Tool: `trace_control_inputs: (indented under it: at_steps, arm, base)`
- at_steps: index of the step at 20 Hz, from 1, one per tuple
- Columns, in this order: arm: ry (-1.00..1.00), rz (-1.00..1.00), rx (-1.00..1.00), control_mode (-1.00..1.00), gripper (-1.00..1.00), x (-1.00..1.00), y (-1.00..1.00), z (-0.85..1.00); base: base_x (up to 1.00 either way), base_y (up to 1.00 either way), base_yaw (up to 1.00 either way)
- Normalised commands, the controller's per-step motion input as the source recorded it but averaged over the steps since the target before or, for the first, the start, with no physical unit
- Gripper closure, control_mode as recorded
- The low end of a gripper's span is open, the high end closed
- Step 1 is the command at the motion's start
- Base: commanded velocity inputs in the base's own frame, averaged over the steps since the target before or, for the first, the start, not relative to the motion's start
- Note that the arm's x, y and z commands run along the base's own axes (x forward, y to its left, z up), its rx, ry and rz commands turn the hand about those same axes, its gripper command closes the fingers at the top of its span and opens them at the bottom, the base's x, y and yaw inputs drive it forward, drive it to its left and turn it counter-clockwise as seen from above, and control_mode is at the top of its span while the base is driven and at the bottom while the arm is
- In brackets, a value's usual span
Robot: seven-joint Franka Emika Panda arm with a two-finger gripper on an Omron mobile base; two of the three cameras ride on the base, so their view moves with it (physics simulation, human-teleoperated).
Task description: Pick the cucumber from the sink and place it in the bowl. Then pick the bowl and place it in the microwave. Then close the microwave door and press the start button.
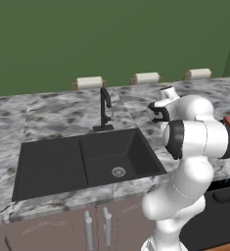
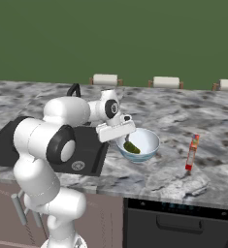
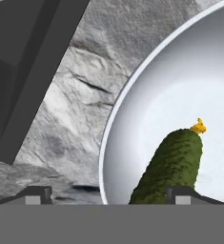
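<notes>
In the left base view we see the black sink [image 1: 89, 162] set in the marbled table [image 1: 48, 115], its basins bare, the faucet [image 1: 104, 110] behind. In the right base view the pincer [image 2: 127, 140] hangs at the near left rim of the bowl [image 2: 147, 138] — the cucumber [image 2: 132, 147] lies inside, a red bottle [image 2: 192, 152] stands well apart. In the hand view the pincer is released, fingertips [image 3: 37, 194] spread wide; the cucumber [image 3: 173, 167] rests loose in the bowl [image 3: 127, 109].

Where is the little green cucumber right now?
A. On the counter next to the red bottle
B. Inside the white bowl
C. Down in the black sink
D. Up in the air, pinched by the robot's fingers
B: the cucumber lies inside the bowl on the counter, with the open gripper just above it, not pinching it.
</notes>
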Motion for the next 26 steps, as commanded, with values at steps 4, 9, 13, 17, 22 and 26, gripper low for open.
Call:
trace_control_inputs:
  at_steps: [4,9,13,17,22,26]
  arm:
    - [-0.07,0.00,-0.02,-1.00,-1.00,0.00,0.00,-0.38]
    - [-0.09,0.00,-0.02,-1.00,-1.00,0.00,0.00,-0.24]
    - [-0.08,0.00,-0.04,-1.00,-1.00,0.06,0.00,-0.33]
    - [-0.09,0.00,-0.07,-1.00,1.00,0.07,-0.01,-0.43]
    - [-0.04,0.00,-0.01,-1.00,1.00,0.00,-0.11,-0.14]
    - [0.00,-0.01,0.00,-1.00,1.00,-0.02,-0.05,0.08]
  base:
    - [0.00,0.00,0.00]
    - [0.00,0.00,0.00]
    - [0.00,0.00,0.00]
    - [0.00,0.00,0.00]
    - [0.00,0.00,0.00]
    - [0.00,0.00,0.00]
